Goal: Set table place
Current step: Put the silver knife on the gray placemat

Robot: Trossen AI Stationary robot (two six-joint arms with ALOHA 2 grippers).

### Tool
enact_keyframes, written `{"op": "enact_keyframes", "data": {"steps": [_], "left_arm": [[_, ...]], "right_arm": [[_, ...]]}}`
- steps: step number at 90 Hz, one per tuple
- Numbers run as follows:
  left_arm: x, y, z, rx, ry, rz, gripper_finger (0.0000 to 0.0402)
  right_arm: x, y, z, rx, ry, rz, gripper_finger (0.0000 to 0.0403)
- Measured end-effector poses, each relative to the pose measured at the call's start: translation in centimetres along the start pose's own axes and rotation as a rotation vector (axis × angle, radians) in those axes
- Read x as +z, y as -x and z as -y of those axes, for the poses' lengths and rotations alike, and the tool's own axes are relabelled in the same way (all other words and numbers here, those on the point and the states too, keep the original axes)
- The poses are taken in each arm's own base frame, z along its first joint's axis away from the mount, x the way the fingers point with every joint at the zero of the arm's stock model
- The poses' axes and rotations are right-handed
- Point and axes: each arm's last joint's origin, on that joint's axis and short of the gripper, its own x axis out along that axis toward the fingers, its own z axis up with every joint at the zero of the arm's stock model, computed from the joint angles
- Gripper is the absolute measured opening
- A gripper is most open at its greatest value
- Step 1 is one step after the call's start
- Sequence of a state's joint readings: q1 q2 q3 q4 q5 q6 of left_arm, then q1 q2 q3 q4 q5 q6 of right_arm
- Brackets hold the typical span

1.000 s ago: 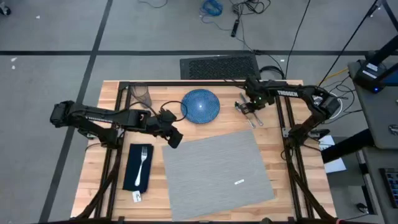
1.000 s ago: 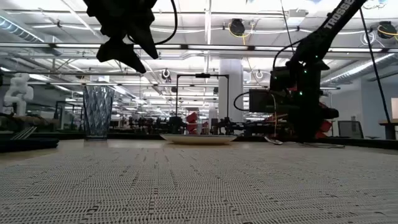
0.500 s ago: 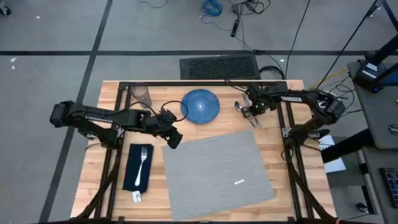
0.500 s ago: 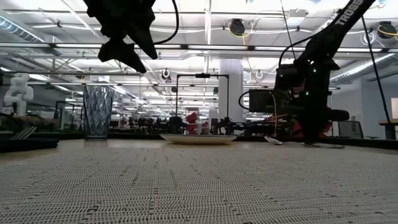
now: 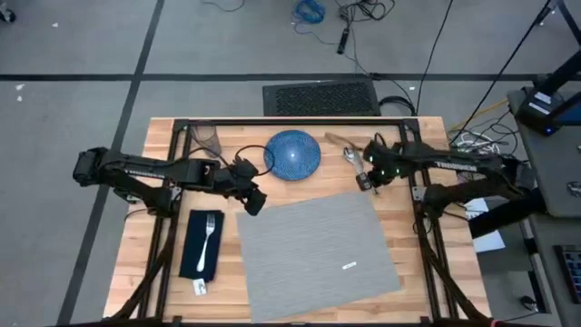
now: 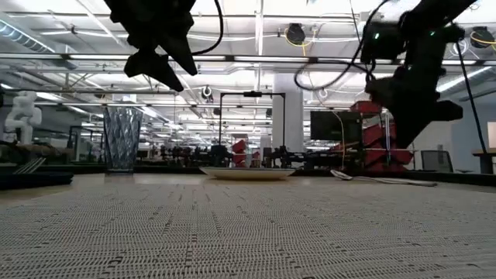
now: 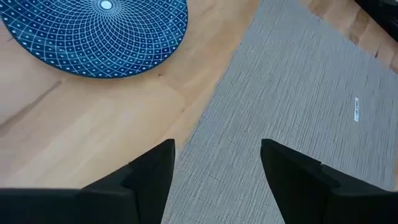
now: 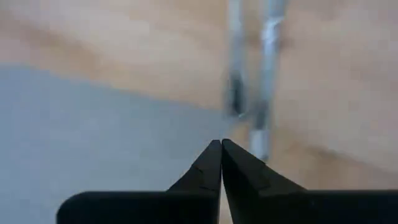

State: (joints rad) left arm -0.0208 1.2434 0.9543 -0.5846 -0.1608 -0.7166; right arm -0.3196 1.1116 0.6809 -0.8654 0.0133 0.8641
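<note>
while its two dark fingers (image 8: 221, 163) are pressed together with nothing between them, the right gripper (image 5: 366, 181) hangs just past the far right corner of the grey placemat (image 5: 318, 245), with blurred silver cutlery (image 8: 249, 74) lying on the table (image 5: 413, 236) just beyond the fingertips. the left gripper (image 5: 254, 205) hovers at the mat's far left corner with fingers (image 7: 152, 174) spread apart and empty, the blue plate (image 5: 293, 153) close ahead.

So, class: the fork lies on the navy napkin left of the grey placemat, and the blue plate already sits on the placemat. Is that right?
Not quite. The high view shows the blue plate on bare table beyond the grey placemat, not on it. The fork does lie on the navy napkin, left of the placemat.
</note>
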Motion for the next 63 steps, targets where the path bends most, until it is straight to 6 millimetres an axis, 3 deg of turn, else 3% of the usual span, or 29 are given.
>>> {"op": "enact_keyframes", "data": {"steps": [10, 32, 45, 63], "left_arm": [[0.0, 0.0, 0.0, 0.007, -0.001, 0.006, 0.0223], [0.0, 0.0, 0.0, 0.007, 0.001, 0.006, 0.0223], [-0.1, 0.0, 0.1, 0.004, 0.001, 0.004, 0.0223], [-0.1, 0.0, 0.2, 0.003, 0.002, 0.004, 0.0223]], "right_arm": [[-1.2, -1.5, 0.4, -0.057, -0.059, 0.044, 0.0001], [-3.1, -5.8, 2.2, 0.029, -0.213, 0.011, 0.0000], [-3.2, -6.5, 2.6, 0.067, -0.252, 0.043, 0.0000], [-1.6, -6.5, 2.5, 0.138, -0.303, 0.154, 0.0000]]}}
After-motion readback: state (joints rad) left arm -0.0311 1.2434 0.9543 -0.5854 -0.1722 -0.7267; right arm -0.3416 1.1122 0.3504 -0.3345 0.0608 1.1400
